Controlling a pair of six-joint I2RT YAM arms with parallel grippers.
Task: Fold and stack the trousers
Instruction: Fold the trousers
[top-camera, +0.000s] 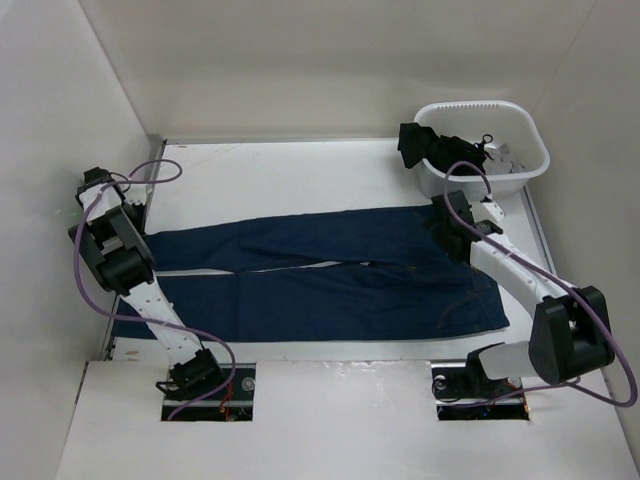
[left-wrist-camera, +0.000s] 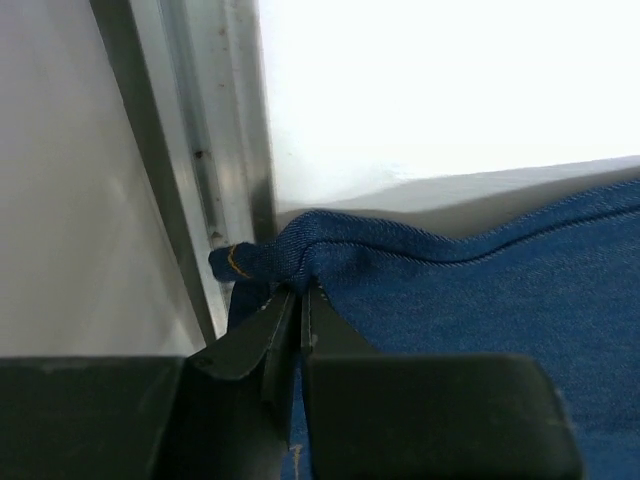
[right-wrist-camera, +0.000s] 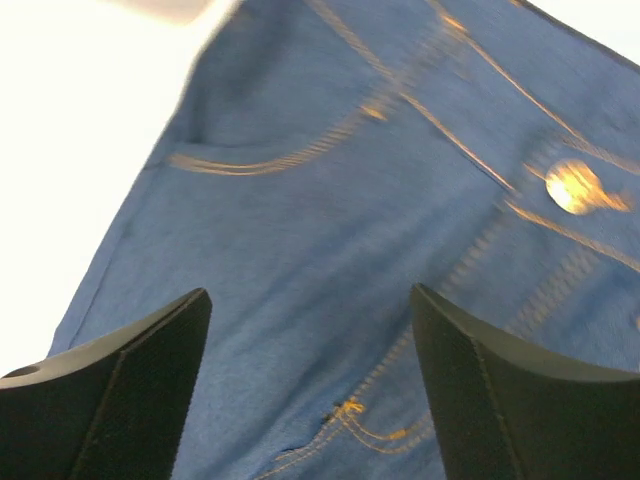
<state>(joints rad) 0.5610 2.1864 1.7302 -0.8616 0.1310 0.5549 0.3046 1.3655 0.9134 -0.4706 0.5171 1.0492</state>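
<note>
Trousers lie flat across the tabletop in the top view, legs leftward, waist rightward. Left wrist view: left gripper clamped on a bunched leg hem beside the metal edge rail. Right wrist view: right gripper spread apart over the pocket stitching, near the button.

One pair of trousers, mid frame. One white basket, upper right; one black garment (draped over its rim). Two arms, left arm and right arm. Two hands, left hand and right hand.
</note>
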